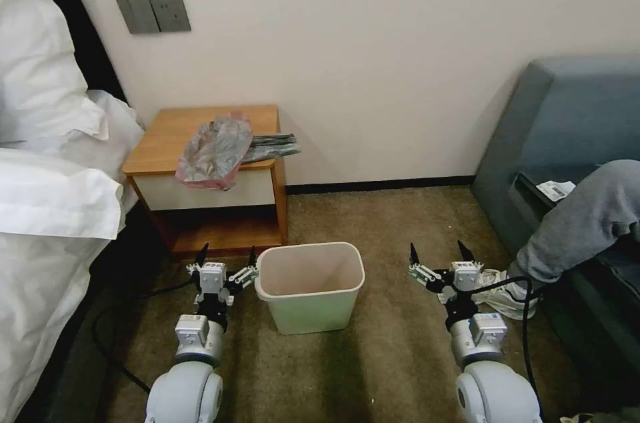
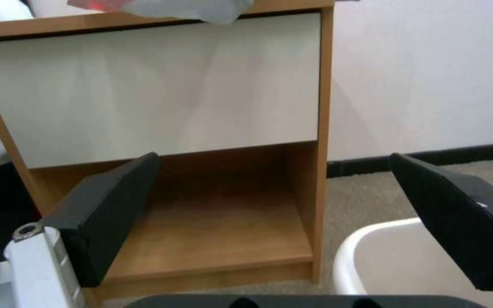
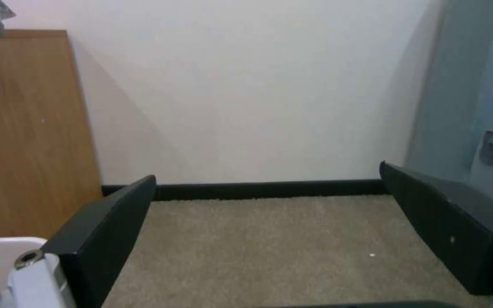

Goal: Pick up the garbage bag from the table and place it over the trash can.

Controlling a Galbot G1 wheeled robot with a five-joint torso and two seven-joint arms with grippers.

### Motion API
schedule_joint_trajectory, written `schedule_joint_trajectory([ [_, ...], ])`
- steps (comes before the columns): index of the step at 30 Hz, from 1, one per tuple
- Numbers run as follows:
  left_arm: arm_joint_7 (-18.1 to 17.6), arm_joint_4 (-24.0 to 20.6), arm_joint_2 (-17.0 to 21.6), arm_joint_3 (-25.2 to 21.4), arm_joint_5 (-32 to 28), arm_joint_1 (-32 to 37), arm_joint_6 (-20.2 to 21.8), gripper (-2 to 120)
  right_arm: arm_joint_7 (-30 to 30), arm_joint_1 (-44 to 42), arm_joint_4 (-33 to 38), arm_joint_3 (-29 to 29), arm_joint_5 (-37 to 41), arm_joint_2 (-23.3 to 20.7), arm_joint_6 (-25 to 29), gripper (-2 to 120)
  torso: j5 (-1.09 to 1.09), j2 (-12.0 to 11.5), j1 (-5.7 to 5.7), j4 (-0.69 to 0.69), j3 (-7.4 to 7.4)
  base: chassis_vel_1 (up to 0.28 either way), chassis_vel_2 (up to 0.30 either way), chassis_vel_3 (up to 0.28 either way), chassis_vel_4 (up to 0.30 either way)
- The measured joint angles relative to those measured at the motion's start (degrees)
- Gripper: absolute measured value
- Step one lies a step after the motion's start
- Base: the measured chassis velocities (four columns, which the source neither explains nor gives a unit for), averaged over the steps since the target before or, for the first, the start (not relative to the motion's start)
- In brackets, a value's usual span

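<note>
I see the garbage bag (image 1: 215, 151) lying crumpled on the tabletop (image 1: 167, 136), behind the trash can (image 1: 311, 286) (its mouth bare). Left tool (image 1: 225, 253) and right tool (image 1: 437, 251) flank the can — both spread wide, holding nothing.

Trash can (image 1: 310, 296) on carpet (image 1: 400, 356), centre. Table (image 1: 167, 143) behind it to the left, against the wall (image 1: 373, 43). Garbage bag (image 1: 215, 151) on the table top, overhanging the front edge. Bed (image 1: 47, 196) left of the trash can, sofa (image 1: 567, 136) to its right.
</note>
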Motion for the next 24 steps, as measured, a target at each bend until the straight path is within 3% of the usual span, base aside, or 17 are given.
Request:
schedule_joint_trajectory([
  [24,0.0,0.0,0.0,0.0,0.0,0.0,0.0,100,0.0,0.0,0.0,0.0,0.0,0.0,0.0,100,0.0,0.0,0.0,0.0,0.0,0.0,0.0,0.0,0.0],
])
